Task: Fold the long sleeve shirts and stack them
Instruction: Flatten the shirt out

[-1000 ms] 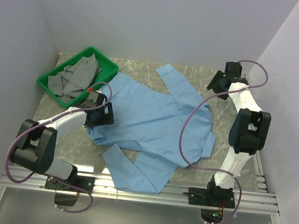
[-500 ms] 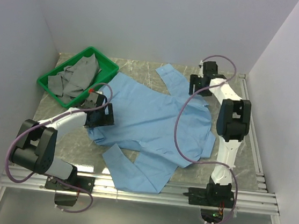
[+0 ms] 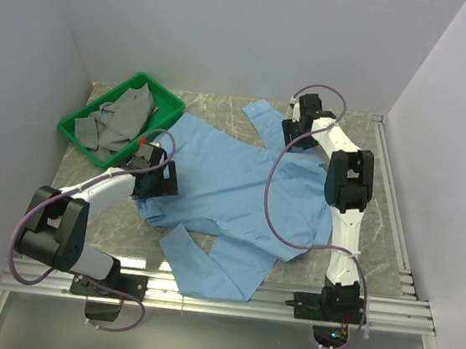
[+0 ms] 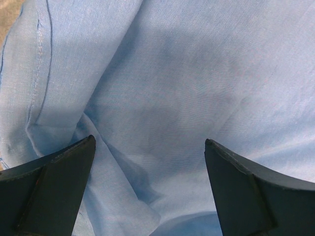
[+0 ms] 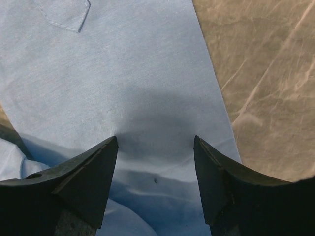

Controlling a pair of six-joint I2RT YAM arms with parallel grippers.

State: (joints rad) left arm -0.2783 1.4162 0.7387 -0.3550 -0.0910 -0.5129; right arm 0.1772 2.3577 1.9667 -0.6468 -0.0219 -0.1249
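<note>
White walls point(image 3: 232, 31) close the marbled stone table point(image 3: 385, 209) at 9, 12 and 3 o'clock. Bare stone shows along the 3 o'clock side, in a strip at 12 o'clock, and in the 7 o'clock corner. A green plastic bin point(image 3: 168, 95) holding crumpled grey cloth point(image 3: 121, 120) fills the 10 o'clock corner.

The light blue woven long sleeve shirt point(image 3: 240, 184) lies spread flat across the middle of the table. One sleeve runs out toward 12 o'clock. The other is doubled back at 6 o'clock, where its end reaches the table's near edge by the metal rail.

The left claw point(image 3: 161, 183) sits low at the shirt's 9 o'clock edge, just beside the bin's near corner. In its wrist view the left claw point(image 4: 148, 142) is spread wide over creased blue cloth point(image 4: 197, 88), with a stitched seam at its 10 o'clock, and it grips nothing.

The right claw point(image 3: 289, 137) hangs over the far sleeve at about 1 o'clock (its arm stretches out across the shirt's right side). Its wrist view shows the right claw point(image 5: 155, 139) parted above the sleeve point(image 5: 123, 73), casting a shadow on the fabric. The sleeve's straight edge and bare stone lie at its 2 o'clock, and it has hold of nothing.
</note>
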